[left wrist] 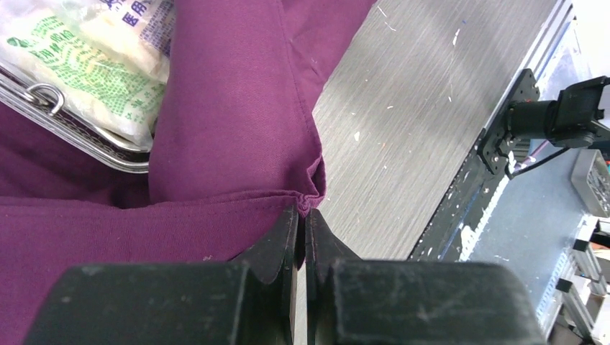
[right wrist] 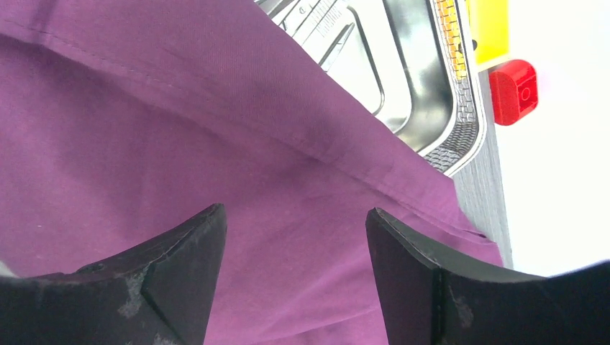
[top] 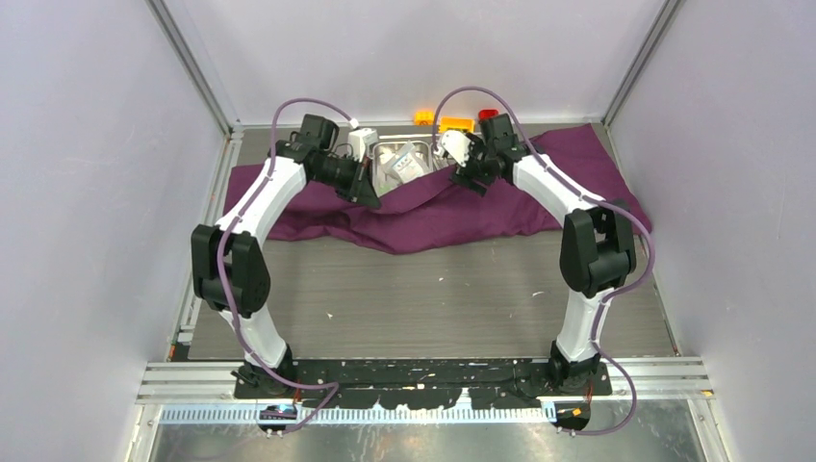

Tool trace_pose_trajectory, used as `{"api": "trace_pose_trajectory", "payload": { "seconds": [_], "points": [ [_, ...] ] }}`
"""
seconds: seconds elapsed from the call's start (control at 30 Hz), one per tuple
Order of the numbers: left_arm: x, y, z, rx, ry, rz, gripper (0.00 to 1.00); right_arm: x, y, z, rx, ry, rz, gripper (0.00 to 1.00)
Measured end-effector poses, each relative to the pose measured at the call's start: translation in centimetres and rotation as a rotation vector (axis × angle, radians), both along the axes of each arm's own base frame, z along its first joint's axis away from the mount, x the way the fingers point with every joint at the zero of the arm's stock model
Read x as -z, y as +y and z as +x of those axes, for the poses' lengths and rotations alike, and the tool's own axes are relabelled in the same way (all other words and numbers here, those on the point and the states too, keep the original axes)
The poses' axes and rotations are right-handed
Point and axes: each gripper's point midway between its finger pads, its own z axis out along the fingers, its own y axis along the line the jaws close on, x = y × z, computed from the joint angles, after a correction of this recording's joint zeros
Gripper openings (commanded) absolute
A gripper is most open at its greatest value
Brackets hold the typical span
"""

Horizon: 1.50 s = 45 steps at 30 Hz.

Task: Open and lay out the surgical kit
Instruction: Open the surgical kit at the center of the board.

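The left gripper (left wrist: 303, 215) is clenched on the cloth (left wrist: 237, 100) hem, just in front of the tray (left wrist: 115, 157); the right gripper (right wrist: 295, 213) is released above the cloth at the tray's right end; the fold lies crosswise over the tray's near edge.

I see pale lilac-white panel walls (top: 87, 192) framed by grey aluminium rails (top: 195, 67), with a grey wood-grain tabletop (top: 433, 298) below; the light is even, possibly from overhead.
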Motion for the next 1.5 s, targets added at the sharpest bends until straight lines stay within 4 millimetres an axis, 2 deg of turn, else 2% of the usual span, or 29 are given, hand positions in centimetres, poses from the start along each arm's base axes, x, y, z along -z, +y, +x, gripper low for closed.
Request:
{"api": "trace_pose_trajectory", "payload": {
  "seconds": [0.63, 1.0, 1.2, 1.5],
  "points": [
    [-1.0, 0.6, -0.9, -0.025, 0.098, -0.044, 0.00, 1.5, 0.9, 1.6, -0.079, -0.091, -0.124, 0.72],
    [-1.0, 0.6, -1.2, -0.022, 0.111, -0.051, 0.00, 2.5, 1.6, 2.8, -0.089, -0.147, -0.170, 0.64],
    [-1.1, 0.5, -1.2, -0.021, 0.110, -0.053, 0.00, 3.1, 1.7, 3.5, -0.092, -0.168, -0.194, 0.47],
    [-1.1, 0.8, -1.0, -0.027, 0.109, -0.052, 0.00, 2.8, 1.4, 3.9, -0.086, -0.195, -0.229, 0.26]
  ]
}}
